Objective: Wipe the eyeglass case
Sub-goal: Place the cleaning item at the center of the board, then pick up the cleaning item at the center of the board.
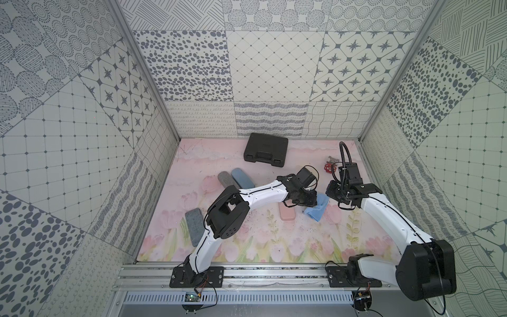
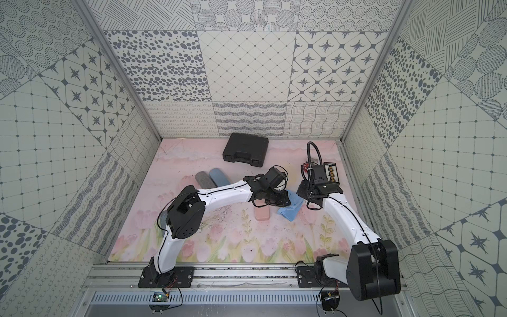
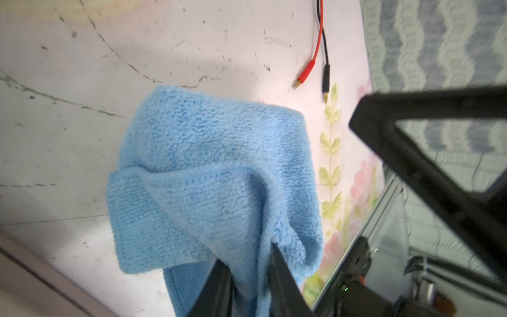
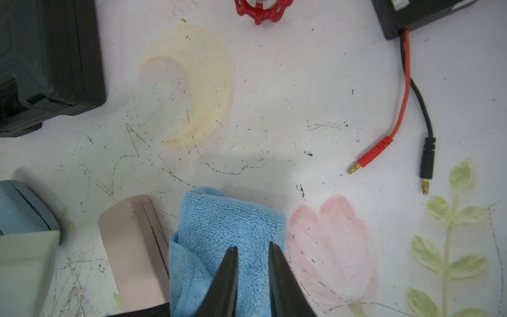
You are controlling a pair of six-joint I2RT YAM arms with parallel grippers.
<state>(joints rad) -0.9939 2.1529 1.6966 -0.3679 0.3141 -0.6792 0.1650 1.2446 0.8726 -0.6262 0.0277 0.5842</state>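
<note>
Left jaws pinch the blue cloth [image 3: 219, 164], nearly closed; right jaws narrow, but empty.

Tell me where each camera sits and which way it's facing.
Both top views: high above the front rail, looking down; left arm and right arm show whole.
Left wrist: on the left arm, looking past the left tool at the blue cloth.
Right wrist: on the right arm, looking past the right tool at blue cloth and pink case.
Shared: both wrist views show blue cloth and red lead.
</note>
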